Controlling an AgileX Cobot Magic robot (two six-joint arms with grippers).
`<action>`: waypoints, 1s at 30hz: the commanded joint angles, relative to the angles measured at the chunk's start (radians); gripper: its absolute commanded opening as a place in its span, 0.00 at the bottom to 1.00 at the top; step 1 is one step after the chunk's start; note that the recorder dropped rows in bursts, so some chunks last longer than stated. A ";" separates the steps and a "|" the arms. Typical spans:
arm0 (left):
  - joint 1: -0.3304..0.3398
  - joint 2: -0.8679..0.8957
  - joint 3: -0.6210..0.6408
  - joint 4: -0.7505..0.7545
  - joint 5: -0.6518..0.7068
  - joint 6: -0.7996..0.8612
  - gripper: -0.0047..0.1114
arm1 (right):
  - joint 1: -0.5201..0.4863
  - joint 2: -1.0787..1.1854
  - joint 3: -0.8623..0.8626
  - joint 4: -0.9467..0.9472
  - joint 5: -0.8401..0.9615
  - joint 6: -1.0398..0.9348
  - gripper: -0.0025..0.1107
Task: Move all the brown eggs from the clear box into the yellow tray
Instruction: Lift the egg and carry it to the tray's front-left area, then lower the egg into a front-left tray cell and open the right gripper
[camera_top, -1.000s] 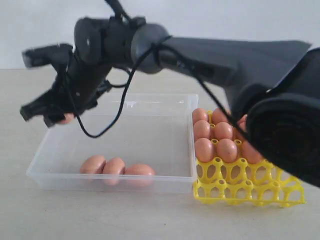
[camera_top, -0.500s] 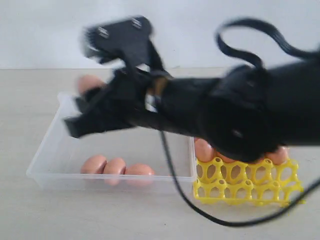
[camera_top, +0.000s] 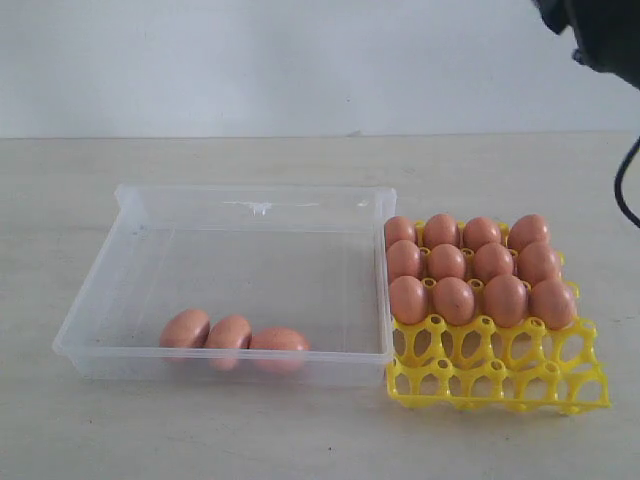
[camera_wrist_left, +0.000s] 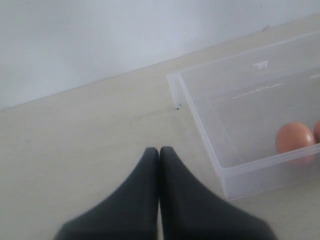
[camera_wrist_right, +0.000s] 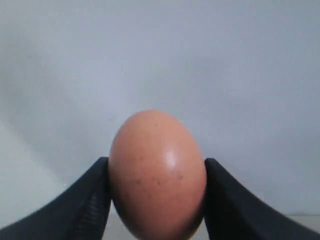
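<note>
Tray (camera_top: 497, 378) front row, four cups, open from above; eggs (camera_top: 454, 298) fill the three rows behind. Box (camera_top: 255, 190) floor mostly bare, three eggs (camera_top: 229, 336) bunched at near wall. Box wall just beside tray.

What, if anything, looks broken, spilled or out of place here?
Nothing stands out. Twelve brown eggs sit whole in the yellow tray, three lie in the clear box, and the right gripper holds one unbroken egg. No spills show.

I see only a dark corner of the right arm (camera_top: 600, 30) in the exterior view; the frame cuts off the rest. My right wrist camera crops one end of the held brown egg (camera_wrist_right: 157, 172), and the left crops the clear box (camera_wrist_left: 200, 120).
</note>
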 joint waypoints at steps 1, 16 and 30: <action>0.001 -0.002 -0.001 -0.008 -0.008 0.000 0.00 | -0.074 0.136 -0.133 -0.699 -0.425 0.450 0.02; 0.001 -0.002 -0.001 -0.008 -0.008 0.000 0.00 | -0.065 0.117 0.233 -0.919 -0.042 0.191 0.02; 0.001 -0.002 -0.001 -0.008 -0.008 0.000 0.00 | 0.131 0.284 0.188 -0.931 0.133 0.104 0.02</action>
